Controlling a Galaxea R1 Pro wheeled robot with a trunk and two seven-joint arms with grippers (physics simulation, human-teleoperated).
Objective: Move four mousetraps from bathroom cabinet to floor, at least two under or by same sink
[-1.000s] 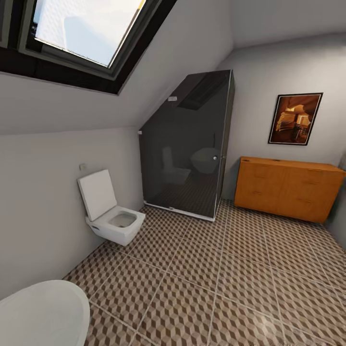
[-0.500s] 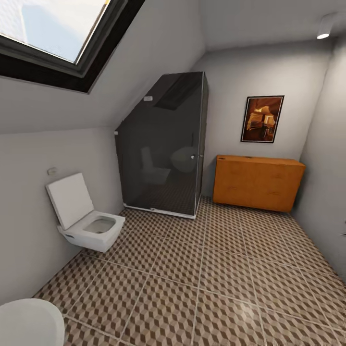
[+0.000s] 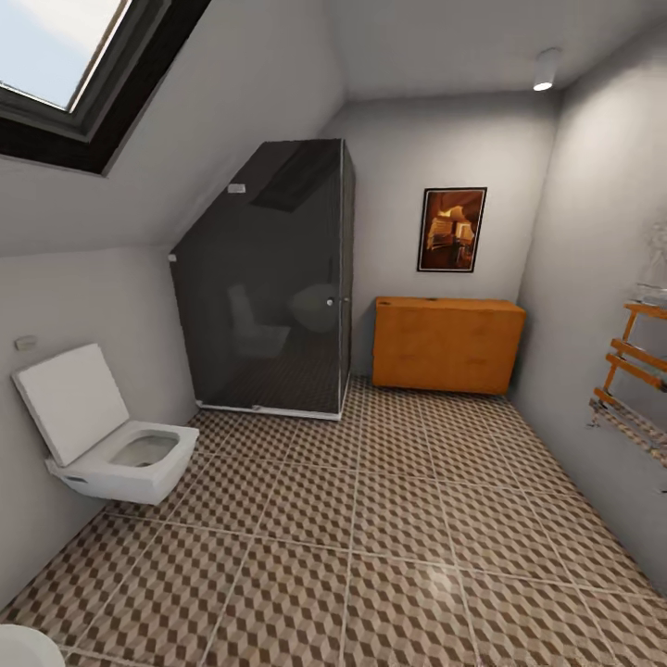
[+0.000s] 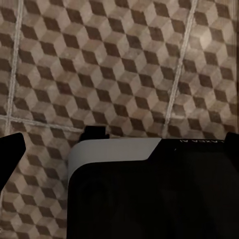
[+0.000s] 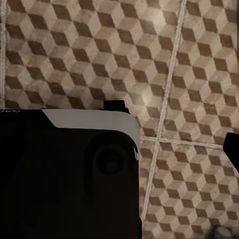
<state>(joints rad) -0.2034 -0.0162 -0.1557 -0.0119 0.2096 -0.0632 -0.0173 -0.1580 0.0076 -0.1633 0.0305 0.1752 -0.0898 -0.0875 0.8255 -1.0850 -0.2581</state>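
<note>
The orange-brown cabinet [image 3: 447, 344] stands against the far wall, under a framed picture, its fronts shut. The mousetraps are out of view. The bathroom sink's rim just shows at the bottom left corner. The bathroom floor [image 3: 389, 528] with its cube-pattern tiles stretches from me to the cabinet. In the left wrist view my left gripper [image 4: 119, 149] hangs over the tiles, its dark fingertips [image 4: 11, 158] wide apart at the picture's edges, open and holding nothing. In the right wrist view my right gripper [image 5: 119, 149] is also above the tiles, with one fingertip [image 5: 231, 148] showing far out at the edge, open.
A white wall-hung toilet [image 3: 116, 454] with its lid up sits at the left. A dark glass shower cabin [image 3: 269, 287] fills the far left corner beside the cabinet. A chrome towel rack [image 3: 635, 371] hangs on the right wall. My own dark base [image 4: 149, 194] lies below both wrists.
The head camera has swung to the right: toilet, shower and cabinet slid left in the picture, the sink rim nearly left it, and the towel rack came into sight.
</note>
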